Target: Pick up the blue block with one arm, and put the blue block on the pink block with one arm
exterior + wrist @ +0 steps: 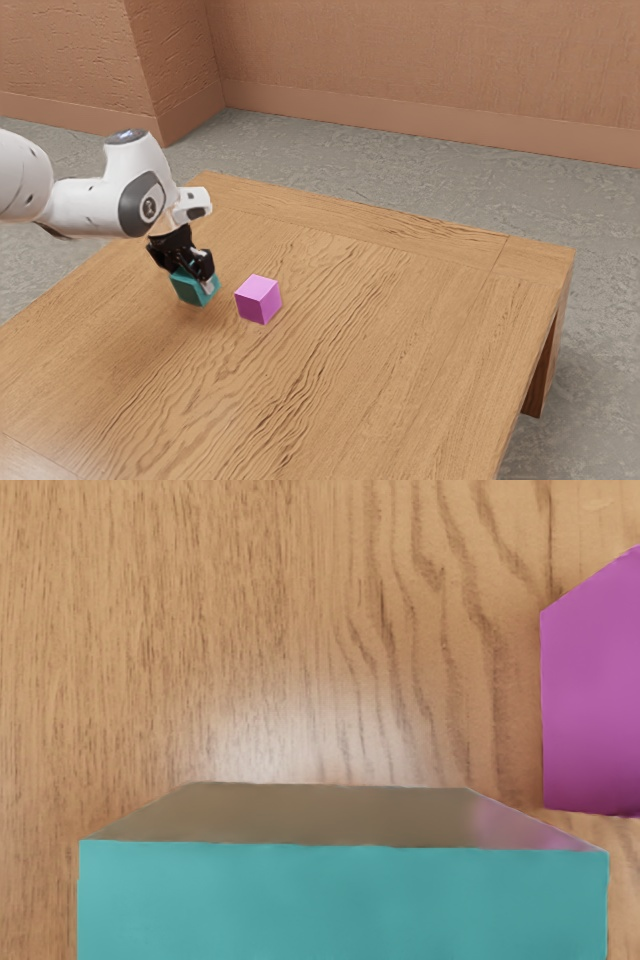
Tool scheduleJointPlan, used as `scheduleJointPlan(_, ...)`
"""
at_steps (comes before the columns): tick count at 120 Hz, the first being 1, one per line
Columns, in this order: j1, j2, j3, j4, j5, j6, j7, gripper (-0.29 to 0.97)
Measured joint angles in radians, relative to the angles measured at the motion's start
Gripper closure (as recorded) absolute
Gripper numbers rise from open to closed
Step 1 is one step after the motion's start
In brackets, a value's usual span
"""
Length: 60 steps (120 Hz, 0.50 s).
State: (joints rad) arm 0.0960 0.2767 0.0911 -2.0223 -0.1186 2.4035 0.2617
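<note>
My gripper (195, 281) is clamped on the blue block (188, 292), low over the table (400, 340) just beside the pink block (258, 299) — a light, rigid cube, I judge, best held on flat opposite faces.
</note>
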Motion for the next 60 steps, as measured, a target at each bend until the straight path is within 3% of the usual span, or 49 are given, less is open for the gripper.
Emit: scheduleJointPlan(60, -0.036, 0.011, -0.089, 0.066, 0.022, 0.004, -0.086, 0.38)
